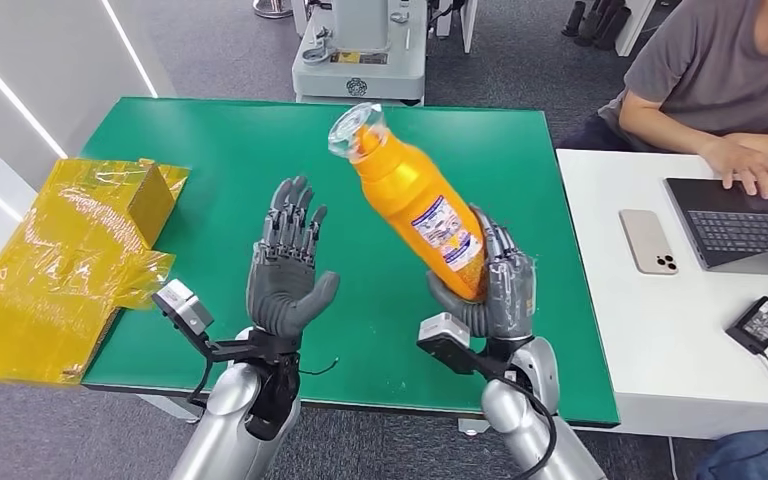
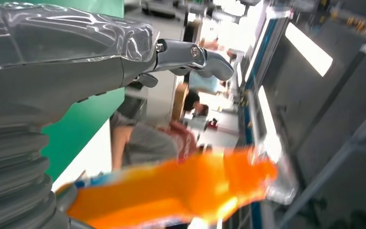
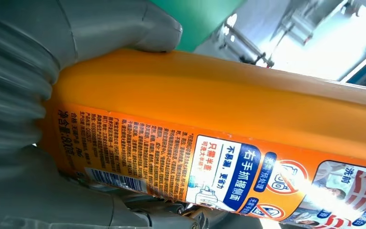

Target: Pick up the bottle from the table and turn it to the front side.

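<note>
An orange bottle (image 1: 415, 200) with a clear plastic-wrapped top is held up above the green table (image 1: 220, 150), tilted with its top toward the far left. My right hand (image 1: 500, 285) grips its lower end, and its printed label with small text and a barcode faces me. In the right wrist view the bottle (image 3: 228, 105) lies across my right hand (image 3: 52, 62), the thumb pressed on its side. My left hand (image 1: 285, 270) stands open beside the bottle, palm up, fingers spread, holding nothing. In the left wrist view my left hand (image 2: 66, 71) is open, the bottle (image 2: 181, 191) a blurred orange shape beyond it.
Crumpled yellow wrapping (image 1: 60, 260) with a small box lies on the table's left edge. A white desk (image 1: 660, 340) at the right carries a phone (image 1: 648, 240), a laptop (image 1: 740, 225) and a charger; a seated person (image 1: 720, 80) types there. A grey machine (image 1: 360, 50) stands behind the table.
</note>
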{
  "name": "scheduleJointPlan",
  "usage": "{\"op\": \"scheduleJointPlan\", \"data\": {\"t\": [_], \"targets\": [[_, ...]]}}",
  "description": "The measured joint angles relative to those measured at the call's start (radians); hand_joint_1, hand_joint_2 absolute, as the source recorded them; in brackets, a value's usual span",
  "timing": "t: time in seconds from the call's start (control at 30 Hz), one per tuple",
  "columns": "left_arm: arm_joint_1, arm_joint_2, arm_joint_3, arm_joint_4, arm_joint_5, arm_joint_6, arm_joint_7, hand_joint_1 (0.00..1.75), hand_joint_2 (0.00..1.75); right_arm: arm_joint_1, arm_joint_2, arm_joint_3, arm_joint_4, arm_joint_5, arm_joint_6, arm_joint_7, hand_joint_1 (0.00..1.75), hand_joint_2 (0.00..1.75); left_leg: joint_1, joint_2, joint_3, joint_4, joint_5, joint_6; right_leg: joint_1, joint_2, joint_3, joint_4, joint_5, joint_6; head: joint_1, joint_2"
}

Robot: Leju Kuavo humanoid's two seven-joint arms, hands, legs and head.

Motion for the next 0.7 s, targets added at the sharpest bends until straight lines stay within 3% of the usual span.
{"op": "scheduleJointPlan", "data": {"t": [0.27, 0.7], "targets": [[-0.037, -0.001, -0.012, 0.067, -0.025, -0.074, 0.010, 0.00, 1.75, 0.007, -0.033, 0.079, 0.000, 0.023, 0.125, 0.001, 1.75, 1.75, 0.000, 0.000, 0.000, 0.000, 0.000, 0.000, 0.000, 0.000, 0.000, 0.000, 0.000, 0.000, 0.000, 0.000], [-0.047, -0.001, -0.008, 0.109, -0.042, -0.104, 0.010, 0.00, 1.75, 0.004, -0.048, 0.111, 0.022, 0.027, 0.283, -0.005, 1.75, 1.75, 0.000, 0.000, 0.000, 0.000, 0.000, 0.000, 0.000, 0.000, 0.000, 0.000, 0.000, 0.000, 0.000, 0.000]]}}
